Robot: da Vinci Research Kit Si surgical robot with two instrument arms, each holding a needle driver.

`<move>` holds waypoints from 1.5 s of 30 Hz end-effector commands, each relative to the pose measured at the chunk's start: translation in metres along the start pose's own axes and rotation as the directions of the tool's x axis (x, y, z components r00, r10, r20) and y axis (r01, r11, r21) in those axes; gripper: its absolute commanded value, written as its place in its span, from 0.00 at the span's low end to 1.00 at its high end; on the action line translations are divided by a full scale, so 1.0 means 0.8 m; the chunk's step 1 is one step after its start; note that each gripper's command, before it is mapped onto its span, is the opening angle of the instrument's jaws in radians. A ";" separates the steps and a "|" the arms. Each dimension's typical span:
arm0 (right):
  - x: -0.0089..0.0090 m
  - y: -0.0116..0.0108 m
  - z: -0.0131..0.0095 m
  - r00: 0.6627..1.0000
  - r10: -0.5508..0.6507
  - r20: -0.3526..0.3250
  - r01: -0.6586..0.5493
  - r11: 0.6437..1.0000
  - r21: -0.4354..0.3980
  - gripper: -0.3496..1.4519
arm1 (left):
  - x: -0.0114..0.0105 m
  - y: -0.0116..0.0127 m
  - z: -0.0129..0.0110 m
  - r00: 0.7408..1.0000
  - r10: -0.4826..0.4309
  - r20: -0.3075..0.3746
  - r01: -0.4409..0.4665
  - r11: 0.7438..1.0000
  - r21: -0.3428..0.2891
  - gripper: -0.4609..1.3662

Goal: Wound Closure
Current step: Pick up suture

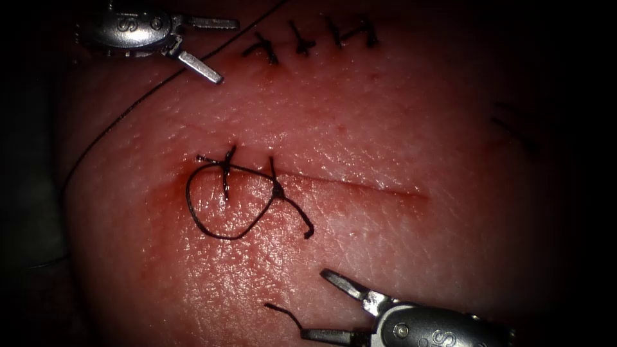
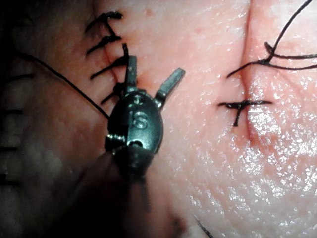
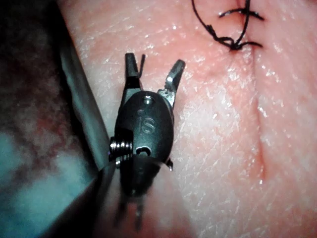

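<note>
Two tools sit wide of the cut point(image 1: 360, 185), and neither has anything in its jaws. Starting at the left of the endoscope view, my left tool point(image 1: 204, 46) hovers over the upper tissue point(image 1: 398, 115) with its jaws spread well apart, empty; a long strand of thread point(image 1: 122, 112) runs just under it and off toward the left edge, close by but not gripped. To its right along the top lies a row of finished stitches point(image 1: 308, 37). Mid-frame, two stitches point(image 1: 250, 177) cross the left end of the cut, and a slack loop point(image 1: 215, 212) with a short free tail point(image 1: 302, 218) lies on the tissue below it, with red fluid point(image 1: 173, 189) smeared around. I cannot make out the needle from here. Further right the cut runs on unclosed. At the lower right, my right tool point(image 1: 324, 305) hangs with its jaws also wide apart and empty; a short cut end point(image 1: 283, 313) lies just beside the lower jaw, whether touching I cannot tell. I judge the thread light, limp and springy, slick on the wet tissue, and easily frayed, so I would take it on the free tail, away from the knot. The tissue looks soft and yielding.
</note>
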 end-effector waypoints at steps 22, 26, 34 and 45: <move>0.0001 0.0001 -0.0004 1.000 0.001 -0.001 -0.001 1.000 0.009 0.72 | -0.0024 0.0075 0.0042 0.997 0.002 -0.073 -0.017 0.979 -0.202 0.57; 0.0001 0.0001 -0.0004 1.000 0.001 -0.001 -0.001 1.000 0.009 0.72 | -0.0032 0.0097 0.0057 0.997 -0.014 -0.078 -0.006 0.969 -0.248 0.58; 0.0001 0.0001 -0.0003 1.000 0.001 0.000 -0.001 1.000 0.008 0.72 | -0.0034 0.0108 0.0075 0.993 -0.051 -0.110 0.020 0.963 -0.270 0.55; 0.0000 0.0001 -0.0003 1.000 0.000 0.005 0.000 1.000 0.000 0.72 | -0.0035 0.0121 0.0093 0.989 -0.087 -0.119 0.047 0.951 -0.305 0.51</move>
